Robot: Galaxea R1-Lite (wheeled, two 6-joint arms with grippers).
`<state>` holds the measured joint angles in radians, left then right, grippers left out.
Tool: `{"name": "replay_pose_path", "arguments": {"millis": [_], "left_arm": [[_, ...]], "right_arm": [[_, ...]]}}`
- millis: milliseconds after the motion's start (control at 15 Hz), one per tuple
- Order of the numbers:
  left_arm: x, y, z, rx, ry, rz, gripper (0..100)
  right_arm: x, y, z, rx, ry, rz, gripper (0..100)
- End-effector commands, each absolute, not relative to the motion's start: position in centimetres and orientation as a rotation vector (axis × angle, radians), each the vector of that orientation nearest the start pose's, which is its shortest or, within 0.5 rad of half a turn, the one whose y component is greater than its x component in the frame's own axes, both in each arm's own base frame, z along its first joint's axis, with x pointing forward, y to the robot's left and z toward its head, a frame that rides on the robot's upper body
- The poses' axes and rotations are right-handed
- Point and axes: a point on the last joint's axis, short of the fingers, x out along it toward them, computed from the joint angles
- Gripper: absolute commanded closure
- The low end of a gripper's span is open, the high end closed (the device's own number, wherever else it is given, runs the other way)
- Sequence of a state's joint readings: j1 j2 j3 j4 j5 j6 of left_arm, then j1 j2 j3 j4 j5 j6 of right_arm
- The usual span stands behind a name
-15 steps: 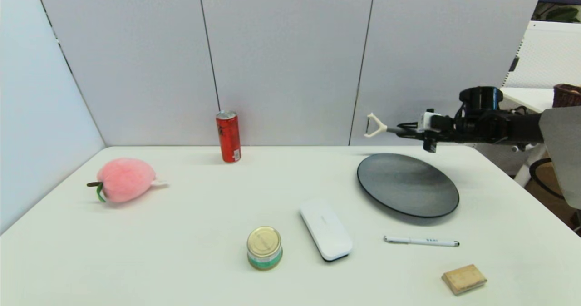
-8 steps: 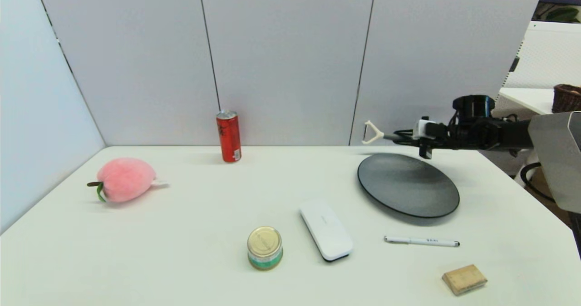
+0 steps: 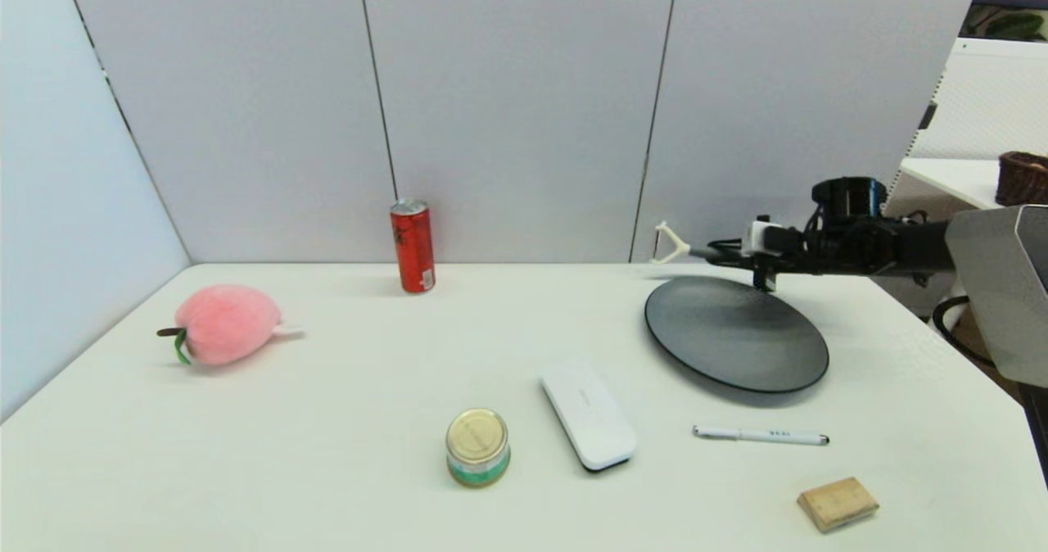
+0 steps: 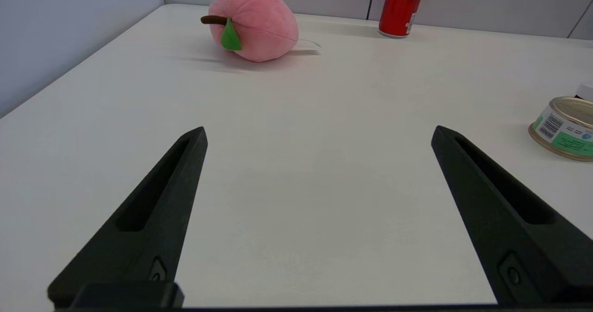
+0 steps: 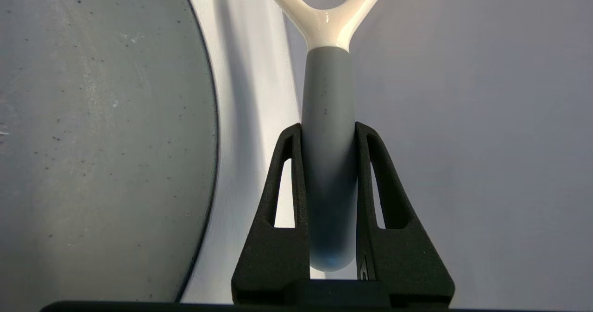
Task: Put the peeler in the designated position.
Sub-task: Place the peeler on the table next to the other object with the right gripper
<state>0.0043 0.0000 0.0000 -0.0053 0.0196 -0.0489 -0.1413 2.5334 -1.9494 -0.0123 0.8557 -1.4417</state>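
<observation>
Right pincer point(image 3: 706, 253) is clamping the grey handle of the peeler point(image 3: 671, 243), holding it level in the air above the far rim of the dark plate point(image 3: 737, 335), its white forked head pointing away from the arm toward the red can point(image 3: 412, 246). Below and nearer than this pincer, a white pen point(image 3: 760, 435) is lying on the worktop point(image 3: 344, 421). Left pincer point(image 4: 319, 136) is hanging low with its fingers spread wide, a pink plush peach point(image 4: 252, 22) well ahead of it.
</observation>
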Motion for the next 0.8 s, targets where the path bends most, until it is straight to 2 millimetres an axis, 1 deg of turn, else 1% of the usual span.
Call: {"name": "replay_pose_path", "arguments": {"millis": [67,533,800], "left_arm": [[-2.26,0.03,7.57,-0.049,-0.004,0.024,0],[-2.26,0.03,7.57,-0.049,-0.004,0.024,0],[-2.26,0.03,7.57,-0.049,-0.004,0.024,0]], "right_arm": [[51.18,-5.47,7.96,-1.069,-0.078,0.916,100],[51.28,-5.48,7.33,-1.068,-0.072,0.922,100],[51.23,-5.08,7.87,-1.070,-0.079,0.923,100]]}}
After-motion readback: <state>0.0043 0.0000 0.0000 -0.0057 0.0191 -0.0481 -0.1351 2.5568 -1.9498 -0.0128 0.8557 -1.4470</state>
